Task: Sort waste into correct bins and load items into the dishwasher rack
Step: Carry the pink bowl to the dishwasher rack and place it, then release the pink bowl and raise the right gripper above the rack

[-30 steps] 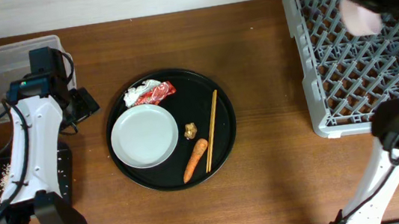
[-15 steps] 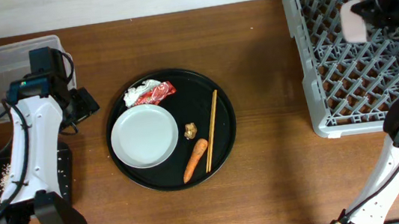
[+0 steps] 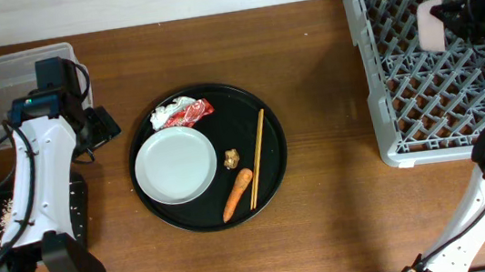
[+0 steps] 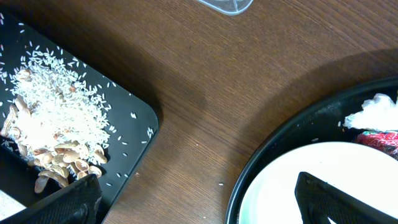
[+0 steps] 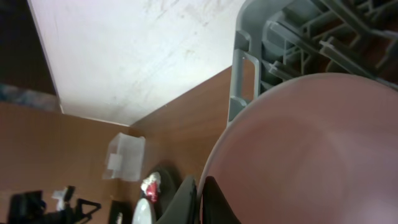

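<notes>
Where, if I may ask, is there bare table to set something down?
Bare wood lies between the round tray and the rack, and along the near edge. The tray is crowded: plate, carrot, chopsticks, wrapper. Tub and flat tray fill the left.

Top-down overhead, close wrist views; shared plate [image 3: 175, 165]

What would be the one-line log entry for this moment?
right gripper: shut on bowl, on edge over rack | left gripper: open, empty | plate, carrot, chopsticks: on round tray
</notes>
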Action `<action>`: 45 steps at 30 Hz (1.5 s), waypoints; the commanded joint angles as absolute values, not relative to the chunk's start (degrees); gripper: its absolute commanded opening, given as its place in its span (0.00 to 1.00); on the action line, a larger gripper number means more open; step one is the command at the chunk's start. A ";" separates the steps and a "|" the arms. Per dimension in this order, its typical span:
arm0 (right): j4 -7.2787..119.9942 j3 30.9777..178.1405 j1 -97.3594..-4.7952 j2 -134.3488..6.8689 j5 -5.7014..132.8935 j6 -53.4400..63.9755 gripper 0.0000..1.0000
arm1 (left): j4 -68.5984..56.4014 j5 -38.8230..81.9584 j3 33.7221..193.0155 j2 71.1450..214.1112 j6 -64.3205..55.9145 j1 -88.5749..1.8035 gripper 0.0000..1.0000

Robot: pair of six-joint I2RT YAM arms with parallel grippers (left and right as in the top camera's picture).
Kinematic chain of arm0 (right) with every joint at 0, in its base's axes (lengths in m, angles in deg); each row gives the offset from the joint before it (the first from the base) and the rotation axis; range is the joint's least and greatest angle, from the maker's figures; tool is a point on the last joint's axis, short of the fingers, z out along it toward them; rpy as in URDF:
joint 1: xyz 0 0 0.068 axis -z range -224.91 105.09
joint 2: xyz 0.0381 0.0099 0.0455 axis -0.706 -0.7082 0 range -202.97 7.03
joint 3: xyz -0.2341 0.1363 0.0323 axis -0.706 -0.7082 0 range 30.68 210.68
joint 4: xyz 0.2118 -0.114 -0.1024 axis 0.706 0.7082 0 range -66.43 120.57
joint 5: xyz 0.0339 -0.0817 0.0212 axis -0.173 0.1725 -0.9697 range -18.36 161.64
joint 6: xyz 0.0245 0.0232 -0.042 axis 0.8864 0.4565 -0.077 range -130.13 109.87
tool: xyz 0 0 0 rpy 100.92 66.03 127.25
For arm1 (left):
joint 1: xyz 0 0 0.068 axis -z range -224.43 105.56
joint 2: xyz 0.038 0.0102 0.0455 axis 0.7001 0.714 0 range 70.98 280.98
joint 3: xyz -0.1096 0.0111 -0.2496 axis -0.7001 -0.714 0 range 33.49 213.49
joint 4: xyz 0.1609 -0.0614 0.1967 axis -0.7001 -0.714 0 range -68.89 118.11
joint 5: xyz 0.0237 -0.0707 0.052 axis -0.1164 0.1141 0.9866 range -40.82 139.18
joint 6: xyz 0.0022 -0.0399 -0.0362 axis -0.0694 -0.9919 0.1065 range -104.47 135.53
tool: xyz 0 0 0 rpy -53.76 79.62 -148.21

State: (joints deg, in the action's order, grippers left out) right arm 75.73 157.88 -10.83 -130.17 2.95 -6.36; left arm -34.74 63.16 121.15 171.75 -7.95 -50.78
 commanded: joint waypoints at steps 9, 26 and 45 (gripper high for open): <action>70.29 156.46 -9.58 -130.11 -9.99 2.43 0.04 | -34.76 63.58 121.72 171.91 -8.65 -50.98 0.99; 84.04 156.46 -2.24 -130.09 4.22 5.40 0.05 | -34.76 63.58 121.72 171.91 -8.65 -50.98 0.99; 104.74 177.03 -0.64 -123.49 38.49 10.51 0.98 | -34.76 63.58 121.72 171.91 -8.65 -50.98 0.99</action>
State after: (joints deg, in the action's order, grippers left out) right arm 101.37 169.24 -0.73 -127.86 29.69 8.74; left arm -34.72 63.16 121.15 171.75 -7.95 -50.78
